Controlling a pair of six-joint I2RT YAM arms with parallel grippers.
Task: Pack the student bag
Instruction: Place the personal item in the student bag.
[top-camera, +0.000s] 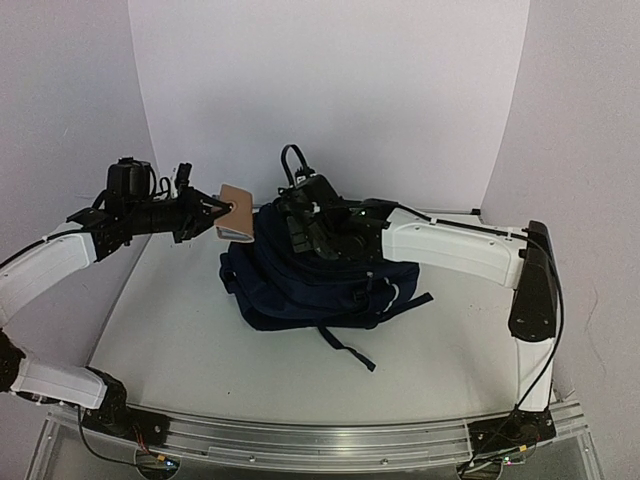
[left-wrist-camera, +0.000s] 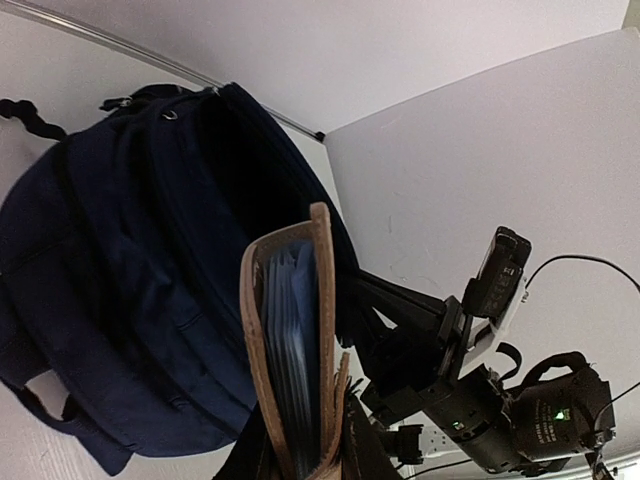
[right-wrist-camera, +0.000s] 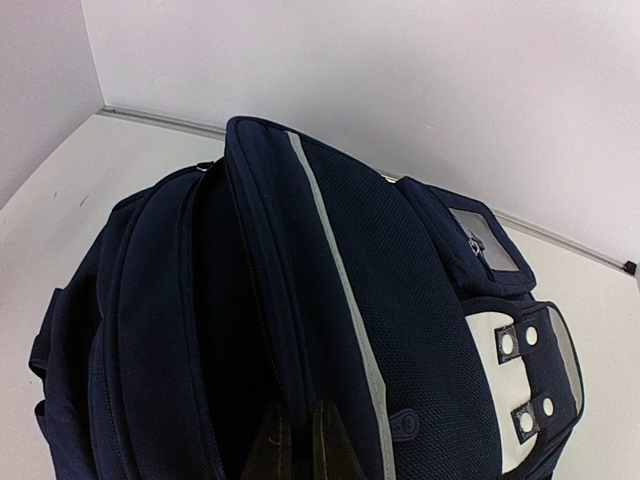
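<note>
– Left claw (top-camera: 222, 211) first: we see it clamped on a tan folder (top-camera: 238, 206), held off the tabletop (top-camera: 180, 350) toward its left edge.

– Agreed. From the left wrist we see blue sheets between the folder's covers, and its far end points at the dark open mouth of the student bag (top-camera: 310, 290). We cannot tell whether folder and bag touch.

– And the bag itself?

– We place it lying about mid-tabletop, nearer the far edge than the near one, its loose straps trailing toward the near edge.

– Then the right claw (right-wrist-camera: 303, 445). We see it down on top of the bag, fingertips together against the navy fabric beside the grey stripe.

– Yes, pressed together. Whether any fabric is pinched between them, we cannot tell.
</note>
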